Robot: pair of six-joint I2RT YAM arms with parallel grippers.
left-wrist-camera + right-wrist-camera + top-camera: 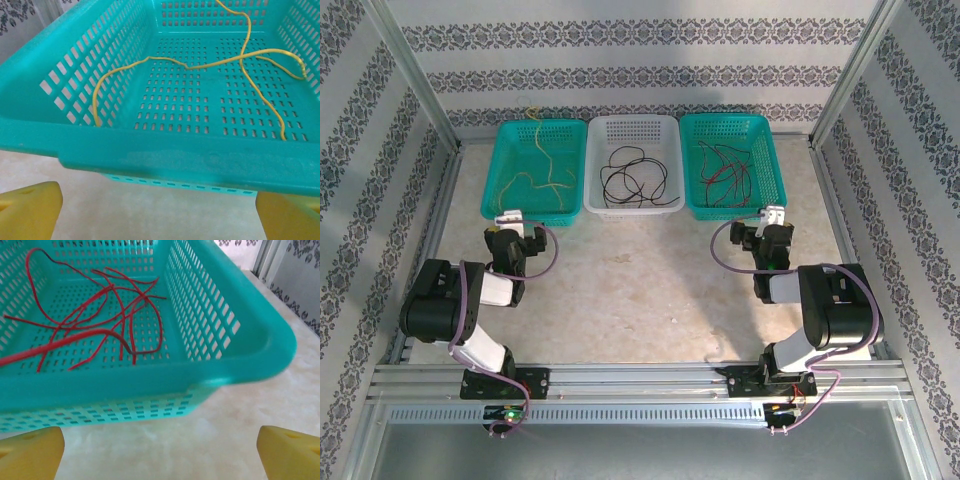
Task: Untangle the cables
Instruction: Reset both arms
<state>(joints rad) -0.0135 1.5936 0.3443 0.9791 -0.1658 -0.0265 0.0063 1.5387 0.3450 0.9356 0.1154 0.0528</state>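
Observation:
The cables lie sorted in three baskets at the back of the table. Yellow cables lie in the left teal basket, black cables in the white basket, and red cables in the right teal basket. My left gripper stands open just before the left basket's near rim, nothing between its yellow fingers; yellow cables cross the basket floor beyond. My right gripper is open and empty before the right basket's near right corner, the red cables lying loosely inside.
The baskets stand side by side against the patterned back wall. Bare beige tabletop stretches between the arms and the baskets. Aluminium frame posts flank the work area, and a rail runs along the near edge.

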